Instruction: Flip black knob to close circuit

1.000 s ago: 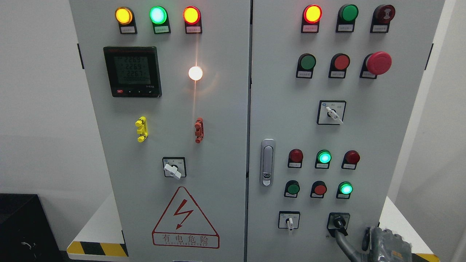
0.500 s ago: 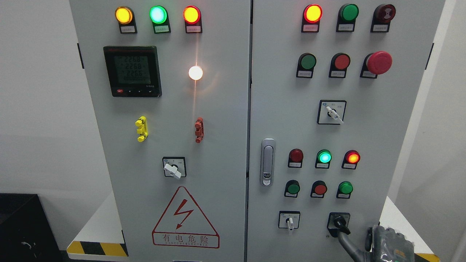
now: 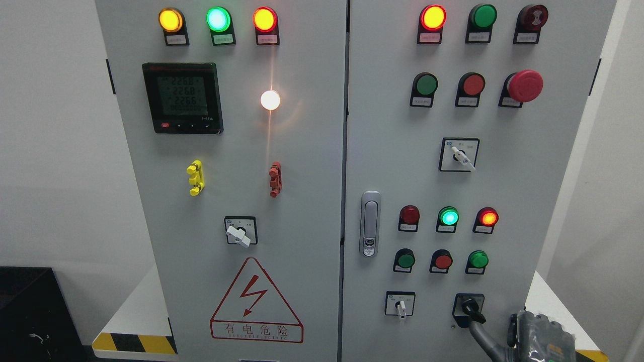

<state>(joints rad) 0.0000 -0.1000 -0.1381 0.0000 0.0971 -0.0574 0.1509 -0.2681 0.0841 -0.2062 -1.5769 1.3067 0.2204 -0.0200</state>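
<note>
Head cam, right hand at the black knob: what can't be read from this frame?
- Right hand: head view, mostly cut off by the bottom edge; only a grey finger reaches up to the black rotary knob, grip unclear.
- Black knob's position marks: too small, partly covered by the finger.
- White label tags under the lamps: print too small.
- Black digital meter: digits too blurred to be sure of.
- Left hand: out of view.

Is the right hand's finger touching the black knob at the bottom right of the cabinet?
Touching. In the head view, a grey finger of the right hand reaches up to the black knob, with no gap between them.
</note>
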